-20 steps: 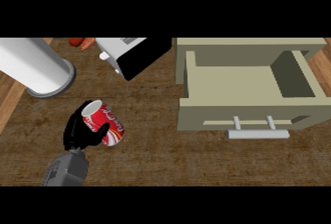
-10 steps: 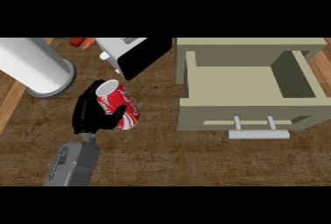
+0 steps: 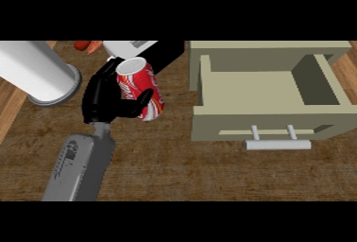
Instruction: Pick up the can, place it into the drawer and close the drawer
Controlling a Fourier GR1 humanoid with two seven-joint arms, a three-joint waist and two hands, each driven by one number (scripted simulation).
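Can [image 3: 140, 90] held in left hand [image 3: 105, 99], left-centre of frame, red with white lettering, silver top tilted toward upper part of frame, body leaning down-right. Fingers curled round the can from its left side, thumb [image 3: 141, 100] wrapped across the lower front; can looks lifted off the surface, contact with surface not visible. Grey forearm [image 3: 80, 168] runs from lower left edge up to the hand.

Drawer [image 3: 268, 97] at right half of frame, pulled open, beige, inside bare, pale bar handle [image 3: 277, 142] on its front face toward lower frame. Can sits left of the drawer, apart from it, outside the compartment.

White cylinder [image 3: 38, 75] with grey rim in upper left, standing upright, near the hand but not touching. Dark block with white top [image 3: 150, 49] at top centre, just behind the can, partly hidden by it. Small orange-red thing [image 3: 87, 45] at the top edge, left of that block, too cut off to identify.

Surface [image 3: 181, 170] dark brown wood grain, lighter wood strips at far left and far right edges. Right hand does not show.
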